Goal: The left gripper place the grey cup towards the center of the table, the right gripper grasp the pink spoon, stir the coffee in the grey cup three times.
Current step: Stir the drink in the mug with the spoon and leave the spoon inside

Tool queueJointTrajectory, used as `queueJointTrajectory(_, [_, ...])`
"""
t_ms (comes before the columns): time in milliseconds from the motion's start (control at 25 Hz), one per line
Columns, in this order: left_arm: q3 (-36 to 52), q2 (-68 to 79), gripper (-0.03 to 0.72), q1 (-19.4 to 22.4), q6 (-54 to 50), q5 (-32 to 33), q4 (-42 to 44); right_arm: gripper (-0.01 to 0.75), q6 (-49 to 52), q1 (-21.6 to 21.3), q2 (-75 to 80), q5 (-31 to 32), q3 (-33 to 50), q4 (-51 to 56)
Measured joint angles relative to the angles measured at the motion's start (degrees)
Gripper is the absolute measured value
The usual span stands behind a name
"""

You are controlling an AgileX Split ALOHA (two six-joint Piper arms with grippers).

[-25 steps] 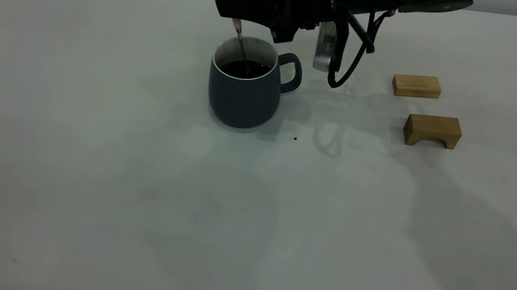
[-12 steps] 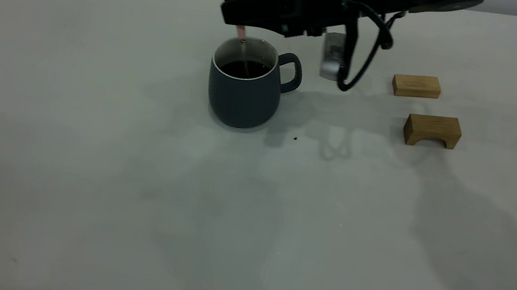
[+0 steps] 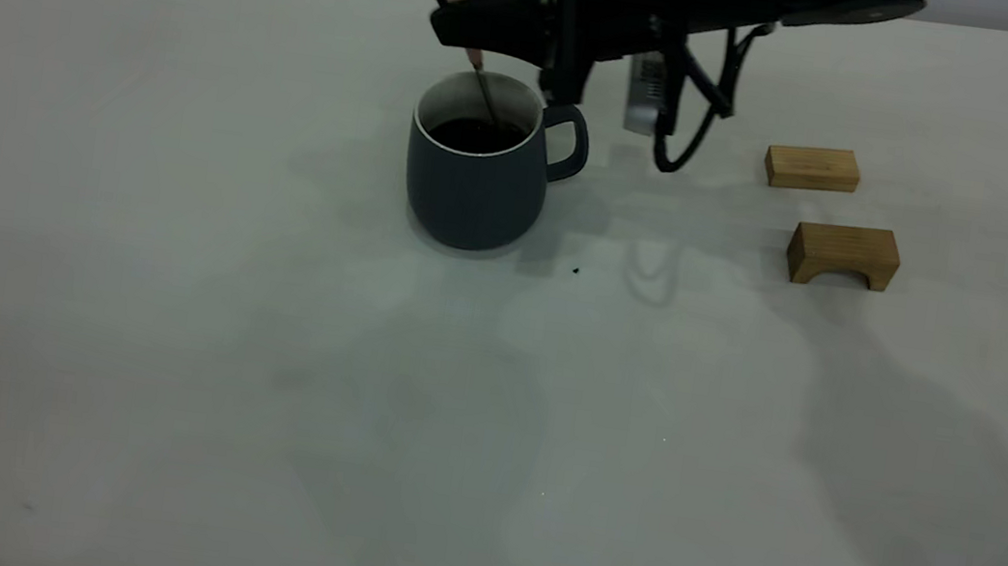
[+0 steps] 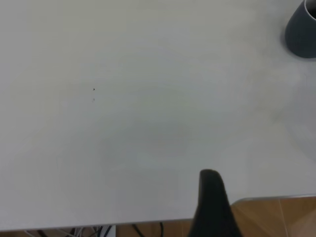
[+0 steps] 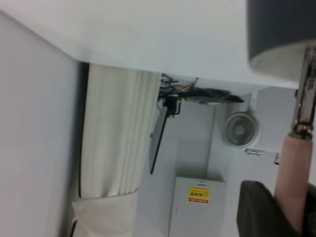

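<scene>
so the right gripper [image 3: 462,10] is parked just above the far rim of the grey cup [image 3: 477,167], clamped on the pink handle of the pink spoon [image 3: 478,75], and the metal stem slants down from it into the coffee [image 3: 477,134]. looks like we're mid-stir to me. to do this bit well i'd say keep the circles small and slow, let the bowl sweep the liquid without knocking the cup wall, and hold the height steady so the spoon neither lifts clear nor digs at the bottom. the cup isn't held by anything, so a hard bump on the rim could shove it or slop coffee out. cup sits on the table [image 3: 167,326] a bit toward the far side, roughly central left to right, handle pointing right, directly under and slightly nearer than the fingertips. two wooden blocks [image 3: 811,168] lie well off to the right, out of the way. the left gripper [image 4: 212,207] is way back at the table edge, far from the cup, and only one dark finger shows in its wrist view, so i can't tell if it's open or closed.
</scene>
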Motion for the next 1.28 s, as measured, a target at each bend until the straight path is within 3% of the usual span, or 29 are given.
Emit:
queueJointTrajectory(200, [0.00,0.00,0.591,0.00,0.00,0.00,0.00,0.128,12.18,-0.89,0.00,5.35,0.00,-1.12])
queueJointTrajectory(400, [0.00,0.00,0.591,0.00,0.00,0.00,0.00,0.128,18.92,0.31,0.00,5.40,0.00,-0.31])
queueJointTrajectory(800, [0.00,0.00,0.591,0.00,0.00,0.00,0.00,0.128,3.25,1.67,0.00,0.83,0.00,4.31])
queueJointTrajectory(1280, [0.00,0.00,0.591,0.00,0.00,0.00,0.00,0.128,1.71,-0.90,0.00,4.91,0.00,-9.90])
